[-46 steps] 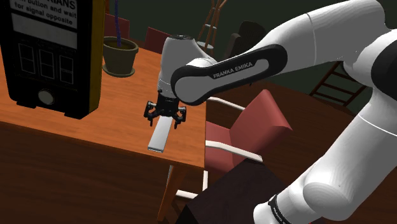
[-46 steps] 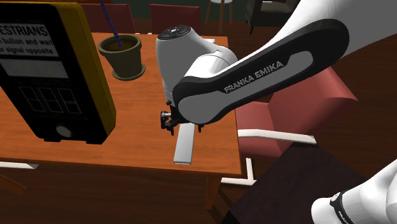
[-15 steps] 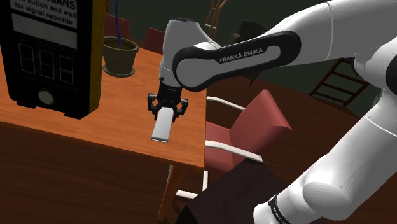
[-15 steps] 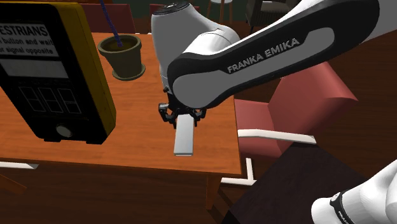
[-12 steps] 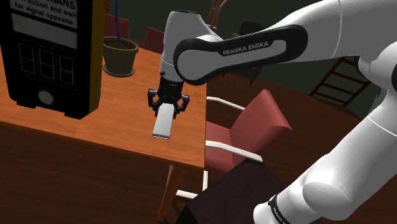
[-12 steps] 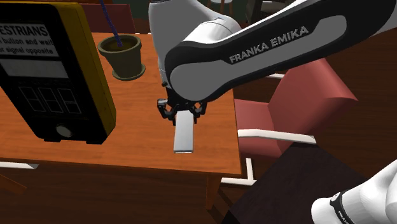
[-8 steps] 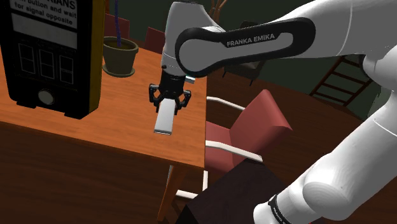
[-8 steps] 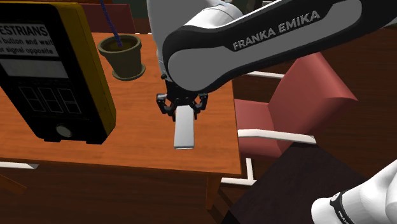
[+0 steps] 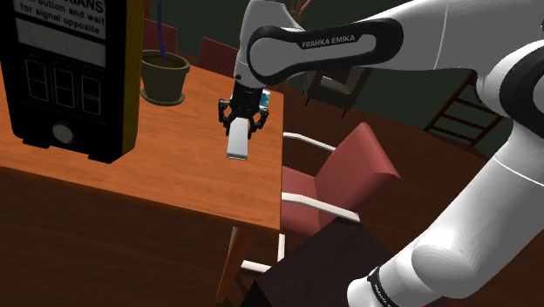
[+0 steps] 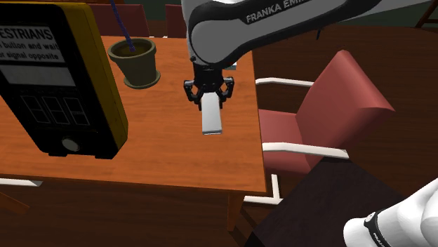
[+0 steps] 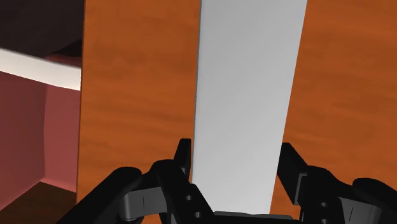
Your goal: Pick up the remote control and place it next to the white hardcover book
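Remote control [image 11: 248, 95], drawn plain pale grey: pinched at one end between the two black fingers [image 11: 183, 156], which press on its long edges with the slab filling the gap between them. The rest of it sticks out past the fingertips, unsupported.

Gripper [image 9: 241, 116] points down. The remote [image 9: 237, 142] hangs below it, clear of the wooden table [image 9: 166, 166]. It is over the table's right-hand part in the shoulder view, not far in from the edge. The second exterior view agrees: remote [image 10: 212, 116] under the gripper [image 10: 208, 93], orange table top [image 10: 154, 140] beneath.

Surroundings: brown plant pot [image 9: 165, 77] at the far side of the table, to the shoulder view's left of the gripper. Large black-and-yellow signal box [image 9: 70, 70] on the near left. Red armchair [image 9: 349, 174] beyond the right edge.

A small pale, bluish patch [image 9: 265, 98] peeks out just behind the wrist, on the far side. It may be the book; I cannot tell.

Judgement: the pick looks done and the step in hand is the carry. To do it well:
- Move slowly, since an end grip lets a long slab swing or pivot.
- Keep enough height that the free end does not catch the table.
- Stay inside the right edge; a slip there drops it toward the chair.
- Set it flat beside the book, not on it, and open the fingers only once it rests.
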`<action>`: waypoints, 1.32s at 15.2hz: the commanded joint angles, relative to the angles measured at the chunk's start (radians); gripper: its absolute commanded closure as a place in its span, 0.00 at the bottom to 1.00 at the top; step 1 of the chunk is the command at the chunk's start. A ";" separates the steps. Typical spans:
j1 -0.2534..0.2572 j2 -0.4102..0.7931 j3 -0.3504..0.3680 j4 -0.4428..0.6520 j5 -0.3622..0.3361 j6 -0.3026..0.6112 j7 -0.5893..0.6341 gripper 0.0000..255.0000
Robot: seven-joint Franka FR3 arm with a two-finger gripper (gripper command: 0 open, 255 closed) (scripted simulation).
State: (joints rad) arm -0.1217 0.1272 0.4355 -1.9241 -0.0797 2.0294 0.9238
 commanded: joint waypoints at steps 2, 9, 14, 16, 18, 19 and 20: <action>-0.028 0.048 -0.027 0.059 -0.018 -0.013 -0.051 1.00; -0.080 0.195 -0.082 0.260 -0.060 -0.071 -0.159 1.00; -0.106 0.326 -0.116 0.456 -0.087 -0.136 -0.232 1.00; -0.112 0.388 -0.129 0.553 -0.097 -0.170 -0.261 1.00; -0.116 0.457 -0.141 0.664 -0.107 -0.212 -0.291 1.00; -0.117 0.496 -0.148 0.727 -0.112 -0.236 -0.307 1.00; -0.116 0.538 -0.154 0.797 -0.116 -0.263 -0.322 1.00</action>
State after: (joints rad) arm -0.2376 0.6245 0.2876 -1.1981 -0.1914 1.7961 0.6179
